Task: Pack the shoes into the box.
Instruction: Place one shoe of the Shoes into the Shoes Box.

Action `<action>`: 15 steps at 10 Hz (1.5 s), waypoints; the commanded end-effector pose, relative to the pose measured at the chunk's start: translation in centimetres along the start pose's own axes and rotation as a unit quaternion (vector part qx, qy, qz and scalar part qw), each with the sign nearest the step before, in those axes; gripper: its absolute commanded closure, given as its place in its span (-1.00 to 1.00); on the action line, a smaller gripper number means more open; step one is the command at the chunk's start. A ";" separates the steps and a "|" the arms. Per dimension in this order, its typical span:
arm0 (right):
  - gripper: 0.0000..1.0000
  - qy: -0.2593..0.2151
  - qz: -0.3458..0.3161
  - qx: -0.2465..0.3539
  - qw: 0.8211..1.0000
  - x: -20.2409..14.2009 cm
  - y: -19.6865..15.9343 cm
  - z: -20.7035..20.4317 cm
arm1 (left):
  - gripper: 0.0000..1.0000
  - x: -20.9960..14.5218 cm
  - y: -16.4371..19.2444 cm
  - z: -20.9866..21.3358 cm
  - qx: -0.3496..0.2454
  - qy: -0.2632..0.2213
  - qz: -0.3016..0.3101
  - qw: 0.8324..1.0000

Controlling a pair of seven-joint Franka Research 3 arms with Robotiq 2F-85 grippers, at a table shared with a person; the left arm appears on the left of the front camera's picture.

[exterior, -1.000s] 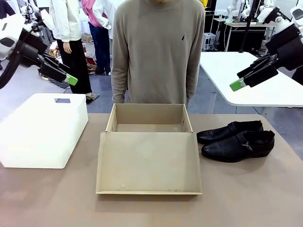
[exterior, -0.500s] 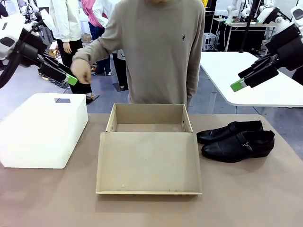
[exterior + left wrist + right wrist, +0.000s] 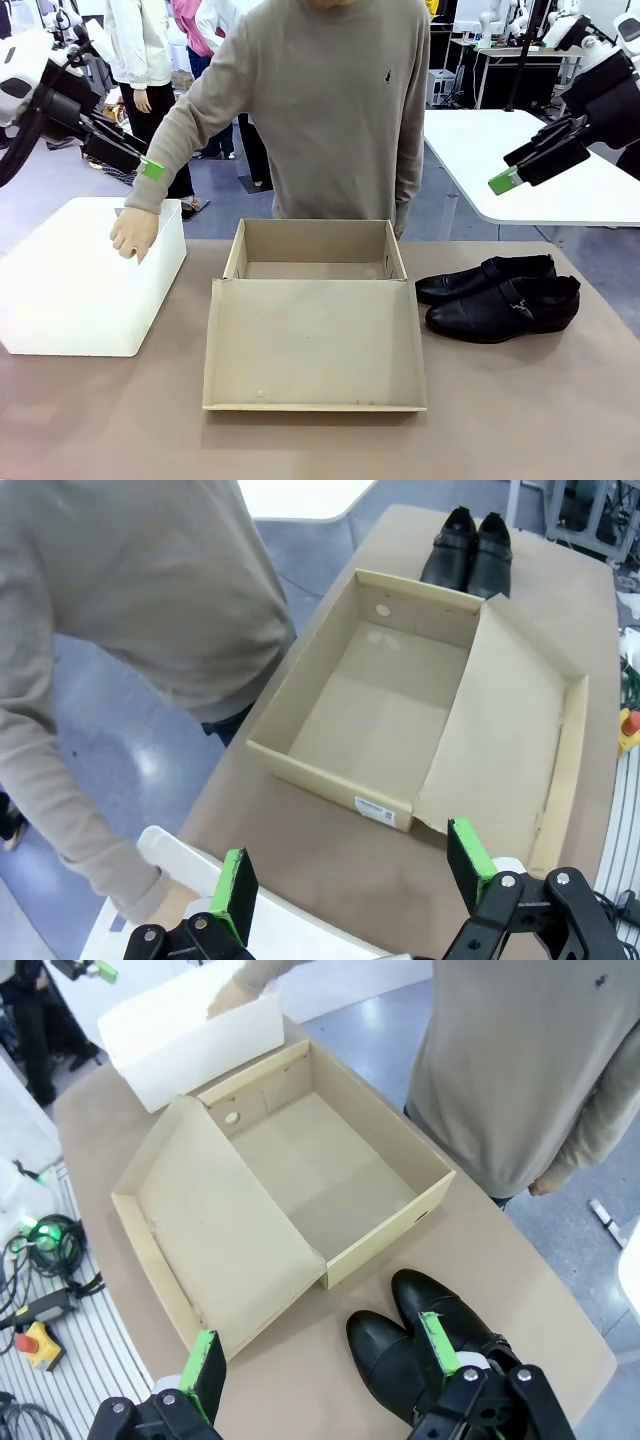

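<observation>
I saw the left claw (image 3: 354,872) spread wide, gripping nothing and hanging in the air. The box (image 3: 330,778) sat at its 12 o'clock, flap open, with the shoes (image 3: 470,542) beyond at 1 o'clock. The right claw (image 3: 322,1352) was also wide apart, empty, touching nothing. The shoes lay below it at 3 o'clock, the box at 11. On the table (image 3: 520,400) the shoes sat side by side at the box's 3 o'clock, near but apart. A person's hand (image 3: 133,232) was at the white box (image 3: 85,290) rim, at 9 o'clock.
</observation>
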State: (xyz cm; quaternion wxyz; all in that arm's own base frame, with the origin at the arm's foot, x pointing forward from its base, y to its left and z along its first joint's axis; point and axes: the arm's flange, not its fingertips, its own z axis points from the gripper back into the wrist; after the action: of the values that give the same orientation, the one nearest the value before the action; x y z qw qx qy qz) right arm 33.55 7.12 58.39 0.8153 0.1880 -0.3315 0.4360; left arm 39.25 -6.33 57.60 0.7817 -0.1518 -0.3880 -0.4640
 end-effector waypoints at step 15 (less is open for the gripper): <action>-1.00 0.265 0.253 -0.001 0.930 4.6 -8.7 2.4 | -1.00 -0.1 0.3 0.1 -0.007 -0.008 -0.008 1.000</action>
State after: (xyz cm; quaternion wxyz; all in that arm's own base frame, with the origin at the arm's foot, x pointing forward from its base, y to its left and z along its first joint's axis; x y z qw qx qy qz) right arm 41.98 3.88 63.01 0.7320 -0.0111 -0.1366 0.6674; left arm 39.23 -6.28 57.61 0.7821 -0.1507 -0.3873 -0.4643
